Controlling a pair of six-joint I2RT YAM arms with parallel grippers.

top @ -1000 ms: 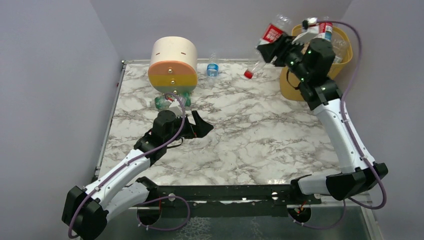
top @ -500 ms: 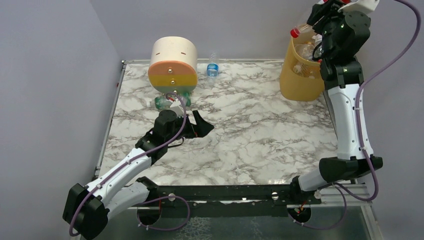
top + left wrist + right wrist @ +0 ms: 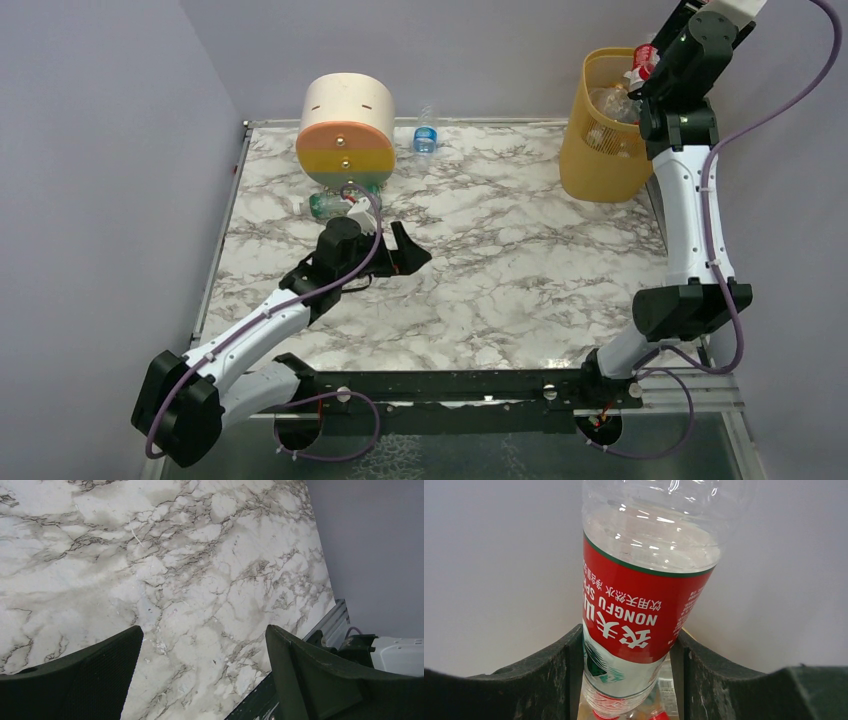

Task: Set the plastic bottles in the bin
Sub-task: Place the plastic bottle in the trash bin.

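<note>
— Overhead, why is the right gripper (image 3: 646,68) held above the bin (image 3: 598,165)?
— A red-labelled bottle (image 3: 645,52) is clamped in it so that it can be dropped inside. On the table (image 3: 500,260), a blue-labelled bottle (image 3: 425,138) and a green bottle (image 3: 325,205) are seen by the drawer unit (image 3: 345,120), the latter near the left gripper (image 3: 402,250).
— Left wrist view?
— Its jaws are spread wide over the table; nothing is held.
— Right wrist view?
— The bottle is pinched at its label, cap downward, judged ready for release.
</note>
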